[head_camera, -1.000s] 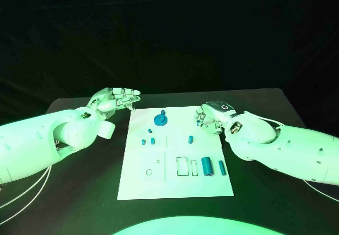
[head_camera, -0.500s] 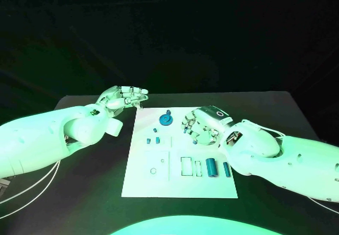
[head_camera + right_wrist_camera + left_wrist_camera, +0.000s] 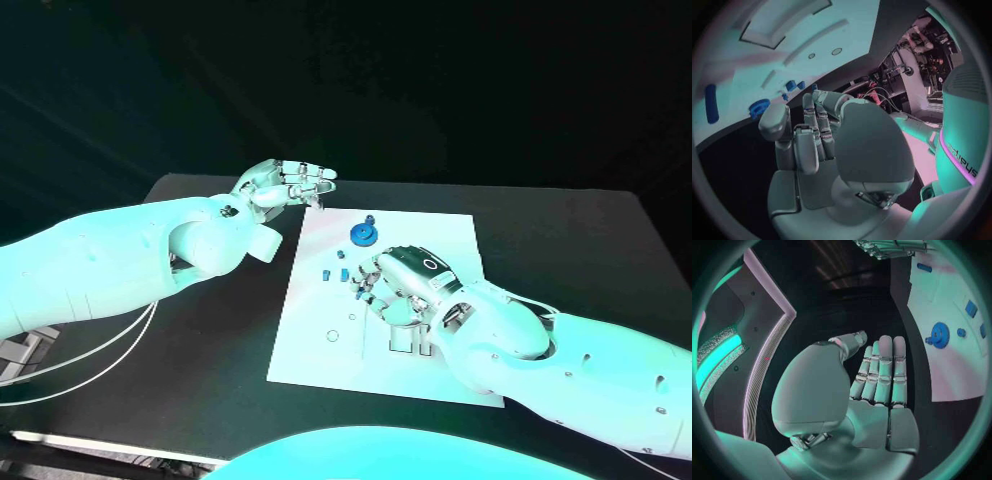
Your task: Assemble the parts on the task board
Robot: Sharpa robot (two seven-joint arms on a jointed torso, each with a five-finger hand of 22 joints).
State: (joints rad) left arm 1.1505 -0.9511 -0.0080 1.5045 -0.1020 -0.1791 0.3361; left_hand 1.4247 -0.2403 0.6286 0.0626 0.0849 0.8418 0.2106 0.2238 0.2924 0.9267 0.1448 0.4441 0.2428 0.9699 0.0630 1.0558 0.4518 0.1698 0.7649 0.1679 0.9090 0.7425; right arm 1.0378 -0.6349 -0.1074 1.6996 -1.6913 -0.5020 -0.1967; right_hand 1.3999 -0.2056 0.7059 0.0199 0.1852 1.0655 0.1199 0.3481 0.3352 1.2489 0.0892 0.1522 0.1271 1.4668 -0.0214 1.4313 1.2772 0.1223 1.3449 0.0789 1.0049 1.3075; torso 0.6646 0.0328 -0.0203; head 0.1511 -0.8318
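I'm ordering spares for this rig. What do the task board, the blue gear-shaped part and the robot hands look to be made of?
Task board: likely matte white plastic; flat, with molded recesses and holes.
Blue gear-shaped part: probably plastic; uniform colour, toothed rim, no metallic glint.
Right robot hand and left robot hand: silvery segments with a soft sheen; metal or metallic-coated plastic, cannot tell which.

My left hand [image 3: 873, 390] is hanging over the black table [image 3: 848, 315], fingers [image 3: 879, 365] lying straight and close together, holding nothing. The white task board [image 3: 942, 320] is lying off to one side of my hand, apart from it. A blue gear-shaped part [image 3: 939, 335] is sitting on it, with smaller blue parts [image 3: 971, 308] lying near it.
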